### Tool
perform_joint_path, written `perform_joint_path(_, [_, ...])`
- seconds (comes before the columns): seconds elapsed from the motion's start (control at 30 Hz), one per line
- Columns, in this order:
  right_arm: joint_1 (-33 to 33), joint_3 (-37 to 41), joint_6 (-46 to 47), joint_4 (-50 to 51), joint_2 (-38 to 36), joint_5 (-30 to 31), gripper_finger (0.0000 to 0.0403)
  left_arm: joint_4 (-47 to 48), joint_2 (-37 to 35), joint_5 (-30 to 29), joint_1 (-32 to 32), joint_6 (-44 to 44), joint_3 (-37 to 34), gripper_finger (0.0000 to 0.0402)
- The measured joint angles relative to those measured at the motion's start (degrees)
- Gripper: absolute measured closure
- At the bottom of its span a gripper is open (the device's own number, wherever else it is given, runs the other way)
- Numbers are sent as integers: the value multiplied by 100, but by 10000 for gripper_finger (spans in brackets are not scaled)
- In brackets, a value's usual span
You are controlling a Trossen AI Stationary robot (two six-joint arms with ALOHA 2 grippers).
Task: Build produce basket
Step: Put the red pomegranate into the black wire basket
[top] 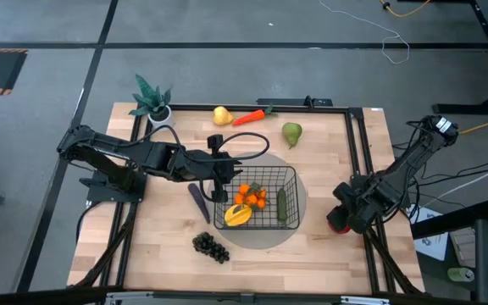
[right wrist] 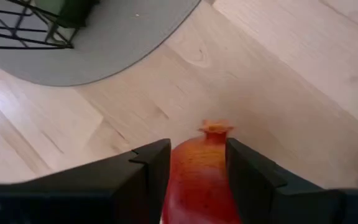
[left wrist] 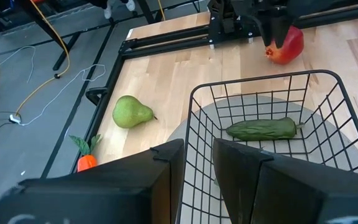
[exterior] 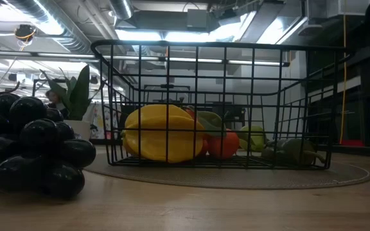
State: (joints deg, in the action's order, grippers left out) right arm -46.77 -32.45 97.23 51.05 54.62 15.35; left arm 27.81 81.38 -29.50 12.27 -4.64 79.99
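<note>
We are partway through filling the wire basket (top: pixel 259 197), which sits on a grey mat at the table's middle and already holds a yellow star fruit (top: pixel 237 215), oranges (top: pixel 251 196) and a cucumber (top: pixel 282 203). Our right gripper (right wrist: pixel 196 163) is part open above a red pomegranate-like fruit (right wrist: pixel 201 174) on the table, right of the basket. Our left gripper (left wrist: pixel 197 163) hangs well above the basket's left side, its jaws nearly closed. We judge the next move is grasping that fruit, carrying it over the rim and releasing it. The green pear (top: pixel 291 133), yellow pear (top: pixel 222 115), carrot (top: pixel 252 116), eggplant (top: pixel 199 202) and grapes (top: pixel 211 246) lie outside.
</note>
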Motion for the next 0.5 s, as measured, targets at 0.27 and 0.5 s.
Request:
perform_joint_path(0.27, [1,0,-73,94,121,-72,260,-1,0,-1,0,4,0,325])
perform_joint_path(0.5, [245,0,-939,65,377,-134,260,-2,2,0,0,4,0,325])
